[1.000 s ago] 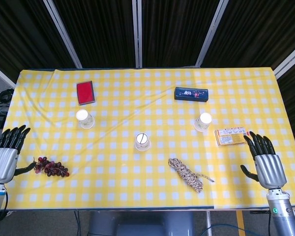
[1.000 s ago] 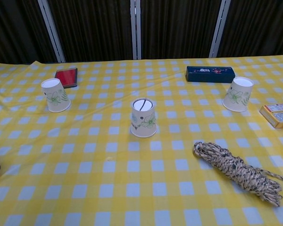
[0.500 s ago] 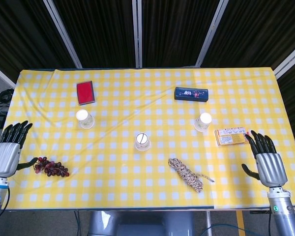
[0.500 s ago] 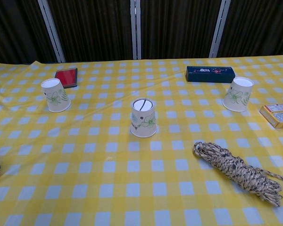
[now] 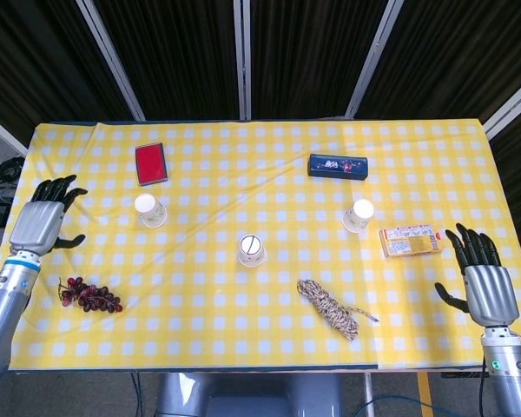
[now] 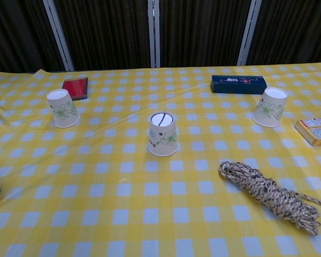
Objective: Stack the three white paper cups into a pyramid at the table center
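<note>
Head view only — left hand (image 5: 40, 224), right hand (image 5: 486, 285), fingers spread, empty, chest view — cups (image 6: 162, 134)

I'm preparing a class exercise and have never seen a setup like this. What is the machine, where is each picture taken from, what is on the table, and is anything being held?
It is a two-armed robot. The head view looks down from above; the chest view looks across the table from lower down. The left robot hand and right robot hand hover at the table's sides, fingers spread, holding nothing. On the yellow checked cloth stand three upside-down paper cups: left, centre and right, well apart. Also there: grapes, rope, a red case, a dark box and a yellow box.
</note>
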Action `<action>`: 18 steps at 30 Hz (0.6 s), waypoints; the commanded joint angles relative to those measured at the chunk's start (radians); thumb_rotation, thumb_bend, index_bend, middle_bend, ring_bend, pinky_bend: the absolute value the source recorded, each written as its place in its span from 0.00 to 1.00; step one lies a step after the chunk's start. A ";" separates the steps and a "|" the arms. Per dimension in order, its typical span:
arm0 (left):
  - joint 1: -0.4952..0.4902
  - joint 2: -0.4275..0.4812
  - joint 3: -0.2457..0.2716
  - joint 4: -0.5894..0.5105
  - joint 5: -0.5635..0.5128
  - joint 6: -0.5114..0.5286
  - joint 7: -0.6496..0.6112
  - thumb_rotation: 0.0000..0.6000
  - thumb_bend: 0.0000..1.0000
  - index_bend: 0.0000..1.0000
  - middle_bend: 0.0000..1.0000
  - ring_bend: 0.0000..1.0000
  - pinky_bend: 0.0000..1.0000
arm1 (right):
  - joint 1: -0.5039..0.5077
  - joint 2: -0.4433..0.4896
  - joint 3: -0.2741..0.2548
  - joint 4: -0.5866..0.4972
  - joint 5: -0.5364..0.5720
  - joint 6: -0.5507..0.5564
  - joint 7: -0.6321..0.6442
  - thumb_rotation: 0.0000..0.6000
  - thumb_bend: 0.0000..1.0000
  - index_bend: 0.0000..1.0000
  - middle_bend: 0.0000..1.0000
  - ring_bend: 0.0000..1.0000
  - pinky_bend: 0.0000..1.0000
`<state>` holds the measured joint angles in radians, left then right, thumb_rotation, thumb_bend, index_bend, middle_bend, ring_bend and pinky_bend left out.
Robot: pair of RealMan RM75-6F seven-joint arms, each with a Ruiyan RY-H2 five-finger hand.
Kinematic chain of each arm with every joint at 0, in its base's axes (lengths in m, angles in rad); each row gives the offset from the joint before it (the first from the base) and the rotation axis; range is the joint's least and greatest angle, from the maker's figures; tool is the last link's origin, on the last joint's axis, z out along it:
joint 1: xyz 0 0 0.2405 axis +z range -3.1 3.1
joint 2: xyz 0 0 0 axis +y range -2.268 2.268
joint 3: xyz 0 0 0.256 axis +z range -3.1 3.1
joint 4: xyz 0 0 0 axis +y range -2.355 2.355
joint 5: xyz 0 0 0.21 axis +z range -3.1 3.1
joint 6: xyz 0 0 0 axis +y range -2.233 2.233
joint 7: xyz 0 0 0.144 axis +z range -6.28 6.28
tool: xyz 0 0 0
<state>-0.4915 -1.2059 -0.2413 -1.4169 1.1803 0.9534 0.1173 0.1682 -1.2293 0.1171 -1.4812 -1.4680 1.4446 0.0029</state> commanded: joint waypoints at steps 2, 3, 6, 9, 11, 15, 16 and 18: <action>-0.094 -0.035 -0.030 0.083 -0.095 -0.128 0.040 1.00 0.23 0.22 0.00 0.00 0.00 | 0.001 -0.001 0.001 0.003 0.005 -0.004 0.002 1.00 0.14 0.00 0.00 0.00 0.00; -0.106 -0.040 -0.030 0.095 -0.108 -0.146 0.045 1.00 0.23 0.23 0.00 0.00 0.00 | 0.001 -0.001 0.001 0.004 0.006 -0.005 0.003 1.00 0.14 0.00 0.00 0.00 0.00; -0.150 -0.070 -0.031 0.144 -0.149 -0.201 0.066 1.00 0.23 0.24 0.00 0.00 0.00 | 0.002 -0.001 0.004 0.007 0.011 -0.008 0.006 1.00 0.14 0.00 0.00 0.00 0.00; -0.191 -0.104 -0.024 0.190 -0.181 -0.244 0.089 1.00 0.23 0.24 0.00 0.00 0.00 | 0.003 -0.001 0.008 0.009 0.017 -0.010 0.009 1.00 0.14 0.00 0.00 0.00 0.00; -0.216 -0.122 -0.018 0.215 -0.200 -0.271 0.103 1.00 0.23 0.24 0.00 0.00 0.00 | 0.004 -0.001 0.010 0.012 0.023 -0.014 0.012 1.00 0.14 0.00 0.00 0.00 0.00; -0.254 -0.150 -0.008 0.252 -0.234 -0.305 0.123 1.00 0.23 0.24 0.00 0.00 0.00 | 0.007 -0.003 0.012 0.020 0.033 -0.024 0.014 1.00 0.14 0.00 0.00 0.00 0.00; -0.262 -0.157 -0.006 0.260 -0.238 -0.309 0.126 1.00 0.23 0.24 0.00 0.00 0.00 | 0.008 -0.003 0.013 0.022 0.035 -0.026 0.015 1.00 0.14 0.00 0.00 0.00 0.00; -0.280 -0.174 0.001 0.281 -0.246 -0.323 0.133 1.00 0.23 0.25 0.00 0.00 0.00 | 0.010 -0.004 0.013 0.026 0.038 -0.031 0.017 1.00 0.14 0.00 0.00 0.00 0.00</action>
<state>-0.7612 -1.3700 -0.2460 -1.1464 0.9413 0.6399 0.2439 0.1775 -1.2330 0.1304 -1.4558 -1.4299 1.4139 0.0192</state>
